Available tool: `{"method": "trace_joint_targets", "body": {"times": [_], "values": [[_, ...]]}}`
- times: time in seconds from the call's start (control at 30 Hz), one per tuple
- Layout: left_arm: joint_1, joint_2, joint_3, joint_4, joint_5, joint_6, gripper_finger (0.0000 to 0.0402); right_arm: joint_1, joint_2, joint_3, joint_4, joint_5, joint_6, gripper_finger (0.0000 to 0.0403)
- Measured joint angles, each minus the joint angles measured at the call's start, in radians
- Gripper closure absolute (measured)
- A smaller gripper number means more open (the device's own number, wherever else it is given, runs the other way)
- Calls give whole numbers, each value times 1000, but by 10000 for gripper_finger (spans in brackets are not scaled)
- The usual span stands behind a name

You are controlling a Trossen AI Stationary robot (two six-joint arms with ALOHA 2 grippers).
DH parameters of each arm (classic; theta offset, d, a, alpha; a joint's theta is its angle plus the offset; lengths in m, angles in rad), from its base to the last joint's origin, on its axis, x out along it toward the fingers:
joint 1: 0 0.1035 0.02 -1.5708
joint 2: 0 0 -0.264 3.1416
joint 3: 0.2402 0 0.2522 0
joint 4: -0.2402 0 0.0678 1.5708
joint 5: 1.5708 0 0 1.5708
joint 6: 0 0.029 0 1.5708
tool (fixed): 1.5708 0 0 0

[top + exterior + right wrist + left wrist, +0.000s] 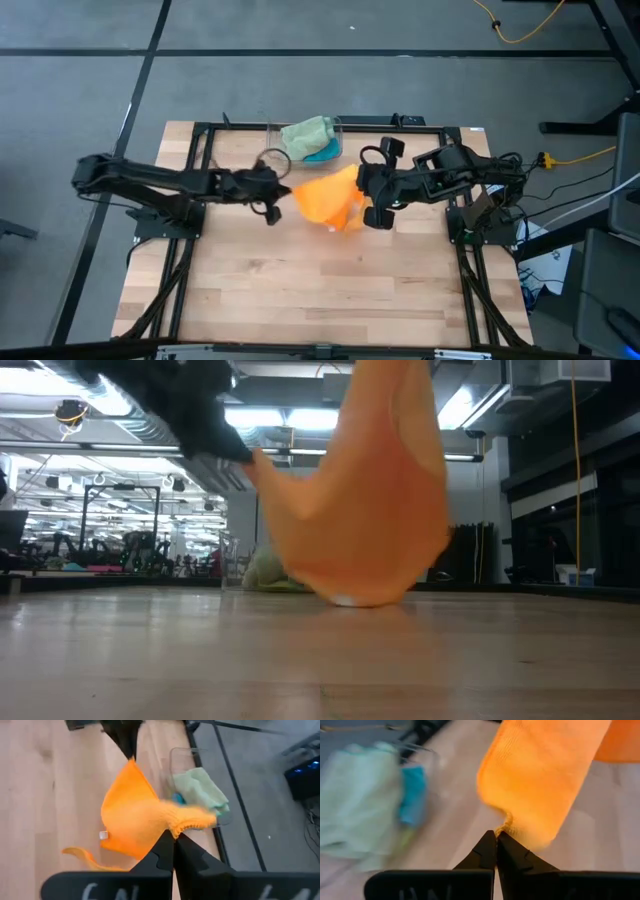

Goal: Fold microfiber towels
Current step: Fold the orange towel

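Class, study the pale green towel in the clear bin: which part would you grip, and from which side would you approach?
Grip the bunched top fold of the pale green towel, coming straight down from above. It lies heaped over the teal towel, and the clear bin walls probably block a sideways approach. Both grippers are busy: left gripper and right gripper each pinch the orange towel.

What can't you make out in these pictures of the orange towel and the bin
- Lime green towel: not identifiable in any view; the pale sage towel covers most of the clear bin.
- Teal towel: only an edge shows, under the sage one.
- Right gripper: out of frame in the low view.
- Left gripper: blurred in the low view.
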State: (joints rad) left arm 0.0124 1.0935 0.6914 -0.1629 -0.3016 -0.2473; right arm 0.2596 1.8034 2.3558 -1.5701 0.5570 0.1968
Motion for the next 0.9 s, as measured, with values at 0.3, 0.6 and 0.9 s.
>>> {"method": "trace_joint_targets", "body": {"times": [0.3,0.6,0.9], "values": [[0,-218,204,-298,-213,87,401,-2,-1,-5,0,102,7,398],[0,-233,396,-561,-351,103,401,-14,-2,-40,0,181,37,398],[-7,-222,376,-708,-360,39,401,-14,-1,-332,-1,474,86,398]]}}
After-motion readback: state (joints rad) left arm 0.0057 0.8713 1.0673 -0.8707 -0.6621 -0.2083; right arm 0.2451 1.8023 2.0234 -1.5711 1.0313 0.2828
